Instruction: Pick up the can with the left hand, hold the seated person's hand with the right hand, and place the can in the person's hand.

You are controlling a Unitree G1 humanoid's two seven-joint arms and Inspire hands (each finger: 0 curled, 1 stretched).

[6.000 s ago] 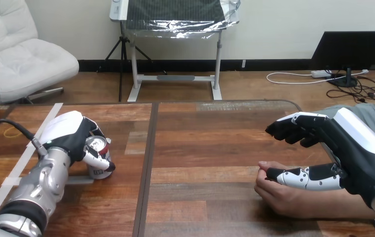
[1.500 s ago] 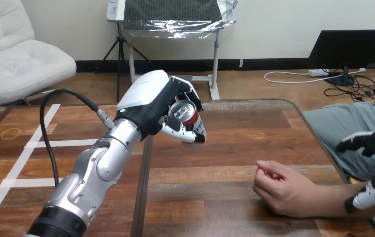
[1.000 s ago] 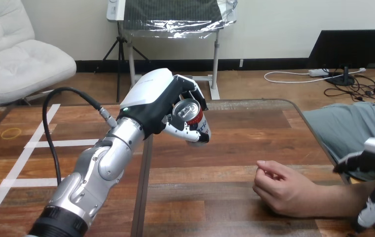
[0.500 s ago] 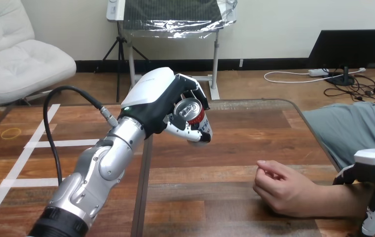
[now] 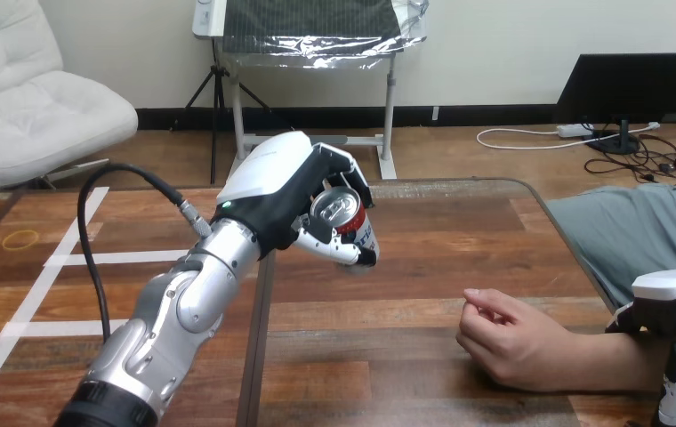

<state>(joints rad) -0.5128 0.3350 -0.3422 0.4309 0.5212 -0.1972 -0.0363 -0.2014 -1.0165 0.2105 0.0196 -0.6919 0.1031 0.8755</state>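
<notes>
My left hand (image 5: 279,191) is shut on the red and white can (image 5: 345,222), which it holds tilted in the air above the middle of the wooden table (image 5: 406,267). The person's hand (image 5: 502,340) rests on the table at the lower right, loosely curled, with nothing in it. My right hand (image 5: 672,320) sits at the right edge, over the person's forearm (image 5: 610,360), its thumb hanging straight down beside it. I see nothing curled round the forearm. The can is well left of and above the person's hand.
A dark seam (image 5: 259,347) runs down the table under my left forearm. White tape lines (image 5: 28,302) and a yellow rubber band (image 5: 20,239) lie on the table's left part. The person's lap (image 5: 637,240) lies past the table's right edge.
The can has been lifted from the table's left side and carried to the middle. In the last half second it sank slightly. My right hand dropped back to the person's forearm.
</notes>
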